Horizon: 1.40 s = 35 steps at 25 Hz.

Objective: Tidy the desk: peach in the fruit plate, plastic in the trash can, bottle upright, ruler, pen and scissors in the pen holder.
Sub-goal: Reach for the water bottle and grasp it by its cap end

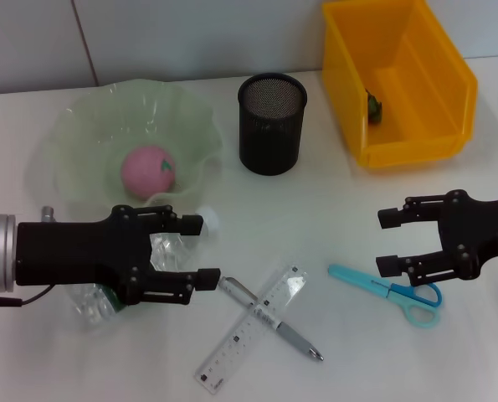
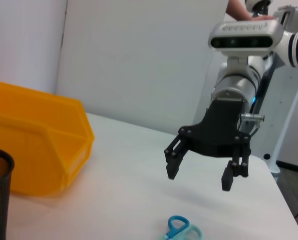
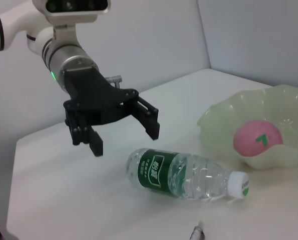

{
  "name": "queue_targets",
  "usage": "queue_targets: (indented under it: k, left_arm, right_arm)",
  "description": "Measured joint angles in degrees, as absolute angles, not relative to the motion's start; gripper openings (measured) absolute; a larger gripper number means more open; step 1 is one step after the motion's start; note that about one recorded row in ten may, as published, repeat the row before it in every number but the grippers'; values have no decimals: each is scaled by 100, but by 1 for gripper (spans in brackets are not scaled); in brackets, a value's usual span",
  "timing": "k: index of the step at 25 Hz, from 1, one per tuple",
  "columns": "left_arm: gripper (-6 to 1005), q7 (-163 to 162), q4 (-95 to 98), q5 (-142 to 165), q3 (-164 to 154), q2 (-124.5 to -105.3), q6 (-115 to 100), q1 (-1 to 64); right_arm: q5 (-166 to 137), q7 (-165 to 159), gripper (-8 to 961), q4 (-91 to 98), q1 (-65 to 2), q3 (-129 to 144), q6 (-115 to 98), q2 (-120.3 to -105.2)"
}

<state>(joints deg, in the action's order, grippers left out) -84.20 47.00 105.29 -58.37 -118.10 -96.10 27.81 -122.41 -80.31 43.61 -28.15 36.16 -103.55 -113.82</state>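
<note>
black mesh pen holder [image 1: 271,123], glossy translucent fruit plate [image 1: 89,134], clear plastic bottle [image 3: 184,175].

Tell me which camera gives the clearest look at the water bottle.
The right wrist view: the bottle lies on its side in full, green label and white cap showing, below the open left gripper. In the head view the left gripper hides most of it, leaving a clear sliver. The left wrist view misses it.

The left pincer [image 1: 205,249] hides most of the bottle [image 1: 98,295].
</note>
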Motion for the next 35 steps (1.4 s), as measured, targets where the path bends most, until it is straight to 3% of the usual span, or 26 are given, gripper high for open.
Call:
queue_targets:
  k: [17,26,35]
  left_arm:
    - [716,-8948,4842,10693,-5820,-11834,-9488,3261]
    - [712,-11487,5678,12189,-6059,-11833,-9304,4597]
    - [708,-13138,6054,13496,-6769,-11849,-9302,5450]
  right_arm:
    - [-12225,-8024,785,4390,-2819,3583,-10339,-11382]
    - [-12224,-8024,785,4394,-2803,3576,-10244,-11370]
    - [-12225,-8024,784,4395,-2789,3562,-10205,-11353]
